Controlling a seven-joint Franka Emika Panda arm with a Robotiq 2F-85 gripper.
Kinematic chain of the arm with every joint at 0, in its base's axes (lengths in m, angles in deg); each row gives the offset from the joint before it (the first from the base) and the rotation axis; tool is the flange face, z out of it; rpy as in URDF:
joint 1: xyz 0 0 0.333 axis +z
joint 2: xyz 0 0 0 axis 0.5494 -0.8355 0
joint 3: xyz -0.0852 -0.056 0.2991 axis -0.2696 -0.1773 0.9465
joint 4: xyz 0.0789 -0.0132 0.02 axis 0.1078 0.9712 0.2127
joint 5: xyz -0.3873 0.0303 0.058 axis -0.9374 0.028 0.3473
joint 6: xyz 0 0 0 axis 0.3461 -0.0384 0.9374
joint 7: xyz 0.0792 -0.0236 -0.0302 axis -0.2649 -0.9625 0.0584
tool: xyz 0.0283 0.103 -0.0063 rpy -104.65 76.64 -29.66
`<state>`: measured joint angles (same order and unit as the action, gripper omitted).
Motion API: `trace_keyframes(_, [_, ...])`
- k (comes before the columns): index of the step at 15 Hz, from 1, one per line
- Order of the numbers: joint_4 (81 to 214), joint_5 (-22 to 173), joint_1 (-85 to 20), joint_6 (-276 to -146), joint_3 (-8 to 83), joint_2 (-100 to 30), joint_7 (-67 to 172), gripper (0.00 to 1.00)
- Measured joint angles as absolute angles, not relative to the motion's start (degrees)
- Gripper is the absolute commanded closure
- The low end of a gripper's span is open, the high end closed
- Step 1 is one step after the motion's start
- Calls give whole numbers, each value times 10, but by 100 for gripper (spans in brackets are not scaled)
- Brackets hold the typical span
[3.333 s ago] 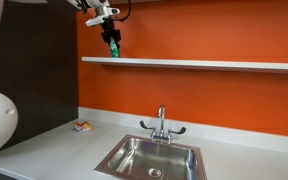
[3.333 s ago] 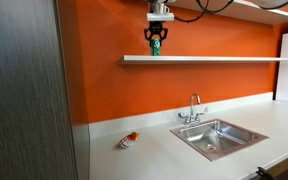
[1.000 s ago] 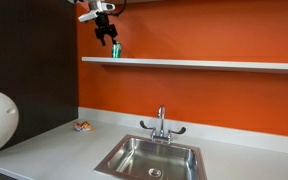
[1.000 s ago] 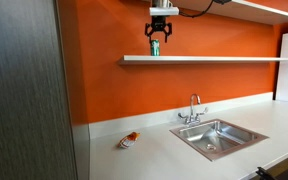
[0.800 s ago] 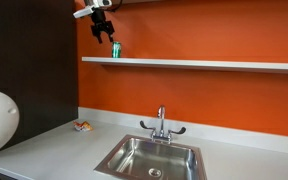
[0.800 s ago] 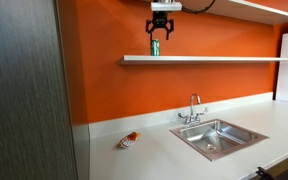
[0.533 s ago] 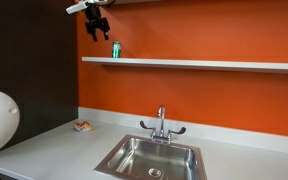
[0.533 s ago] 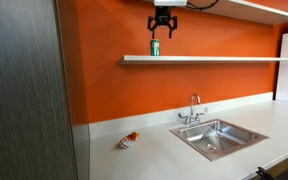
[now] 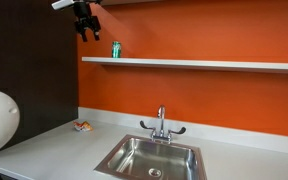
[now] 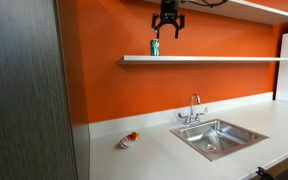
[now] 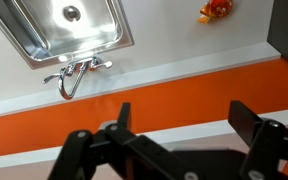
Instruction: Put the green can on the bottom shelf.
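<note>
The green can (image 9: 115, 49) (image 10: 155, 47) stands upright on the bottom shelf (image 9: 199, 63) (image 10: 209, 59), a thin white plank across the orange wall, near its end. My gripper (image 9: 84, 33) (image 10: 168, 32) hangs off to one side of the can, clear of it, jaws open and empty. The wrist view looks down at a slant. My gripper (image 11: 184, 115) spreads wide there with nothing between the fingers, and a white strip of the shelf (image 11: 199, 130) shows beneath it. The can is out of sight in that view.
Below lies a grey countertop (image 9: 54, 145) (image 10: 154, 150) with a steel sink (image 9: 152, 157) (image 10: 212, 137) (image 11: 69, 30) and faucet (image 9: 162, 123) (image 10: 193, 108) (image 11: 74, 75). A small orange-red item (image 9: 82, 126) (image 10: 131, 139) (image 11: 216, 10) lies on the counter. A dark panel (image 10: 24, 90) stands beside the orange wall.
The gripper, earlier around the can on the shelf, has drawn away from it. The can stays standing on the shelf.
</note>
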<state>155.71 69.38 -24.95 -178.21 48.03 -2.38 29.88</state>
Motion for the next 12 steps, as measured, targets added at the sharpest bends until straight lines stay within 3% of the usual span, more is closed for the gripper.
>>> trace_keyframes(12, [1744, 734, -258, -1774, 501, 123, 286, 0])
